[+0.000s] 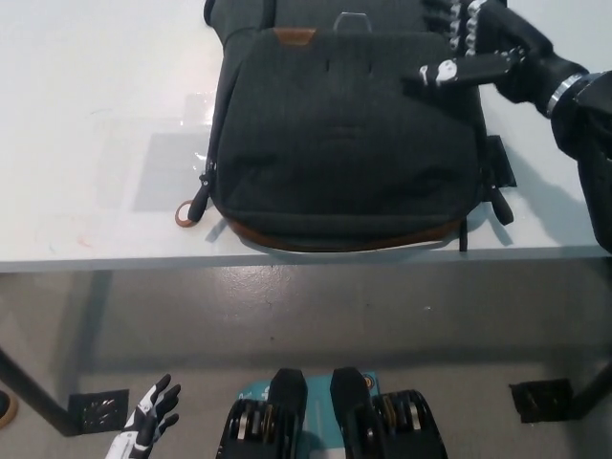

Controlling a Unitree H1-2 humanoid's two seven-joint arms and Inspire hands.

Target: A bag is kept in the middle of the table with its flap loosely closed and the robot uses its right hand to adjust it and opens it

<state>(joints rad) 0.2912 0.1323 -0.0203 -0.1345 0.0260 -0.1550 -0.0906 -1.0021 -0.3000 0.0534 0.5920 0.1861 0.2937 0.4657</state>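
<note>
A dark grey bag (344, 143) with a tan base trim lies on the white table (86, 143), its flap down and a small tan patch near the flap's far edge. My black right hand (469, 48) reaches in from the right over the bag's far right corner, fingers spread above the flap and holding nothing. One finger (449, 71) stretches left across the flap's top right part. My white left hand (148, 416) rests low at the picture's lower left, below the table, fingers apart and empty.
A zip pull with an orange ring (186, 212) hangs at the bag's left front corner. Straps (497, 186) dangle at its right side near the table's front edge (115, 263). Bare table surface lies left of the bag. The floor shows below.
</note>
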